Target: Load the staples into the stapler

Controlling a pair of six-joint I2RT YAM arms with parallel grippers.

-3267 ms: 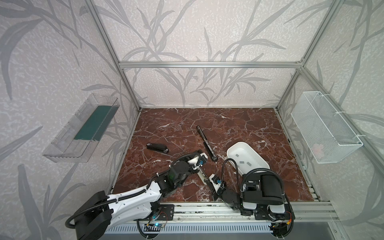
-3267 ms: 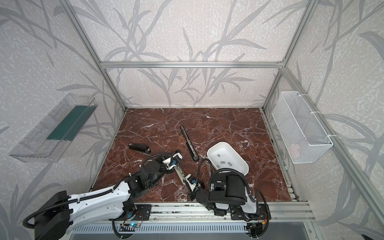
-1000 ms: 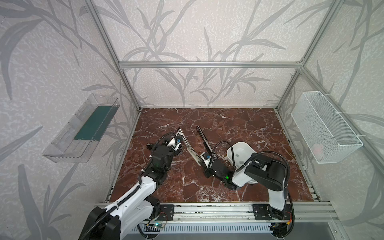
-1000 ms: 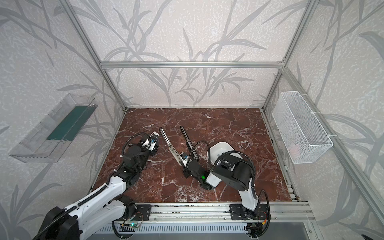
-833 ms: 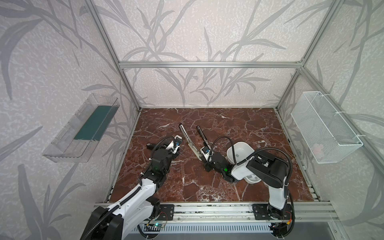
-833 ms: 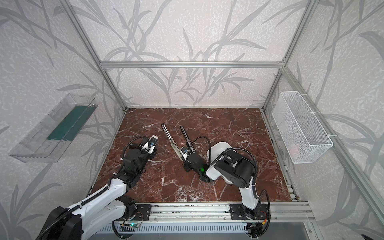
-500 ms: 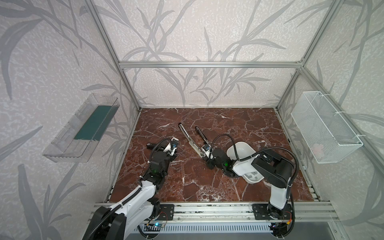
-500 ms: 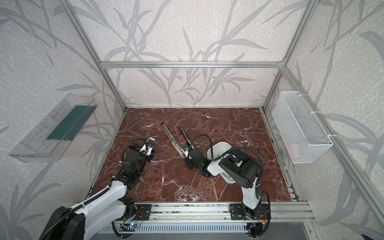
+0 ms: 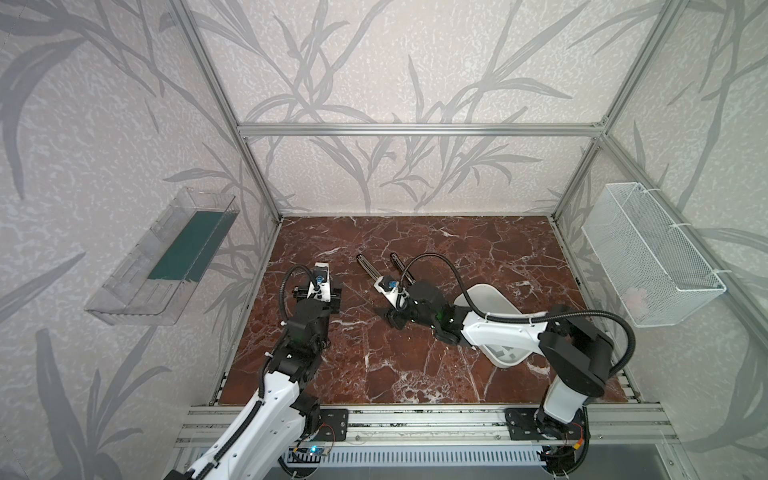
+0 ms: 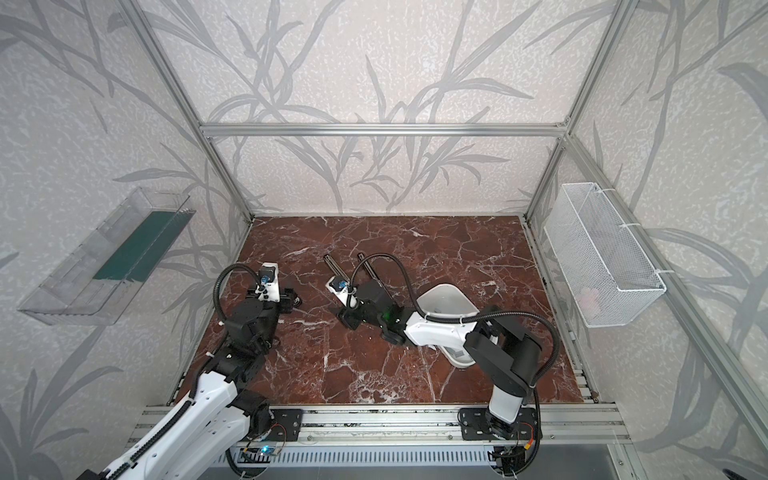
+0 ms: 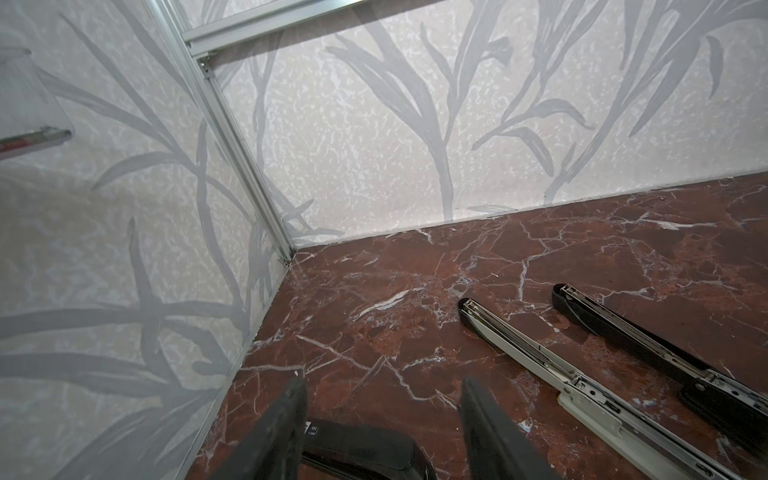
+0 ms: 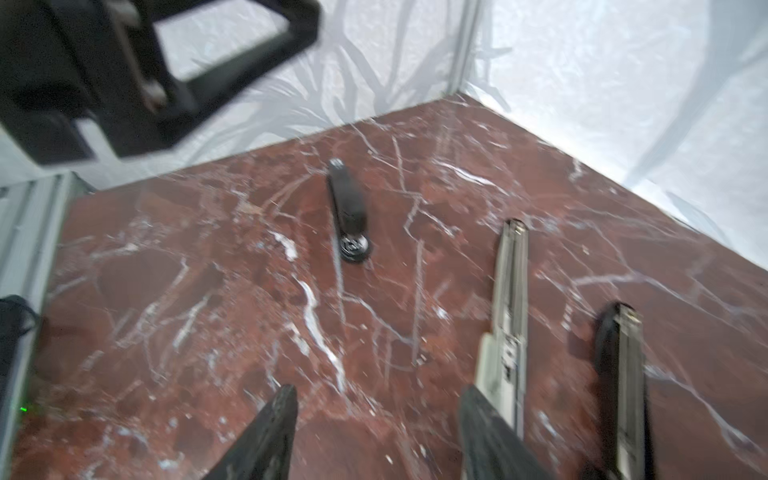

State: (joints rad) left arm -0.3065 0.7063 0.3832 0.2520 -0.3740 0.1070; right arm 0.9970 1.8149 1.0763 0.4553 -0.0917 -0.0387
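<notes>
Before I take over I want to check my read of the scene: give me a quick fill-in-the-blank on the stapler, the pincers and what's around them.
The stapler lies opened out into ___ long arms on the table.
Of the left pincer and the right pincer, the small black object lies nearer the ___ one.
The right pincer stands open and holds ___.
In both top views the wire basket hangs on the ___ wall.
Missing words: two; left; nothing; right.
</notes>
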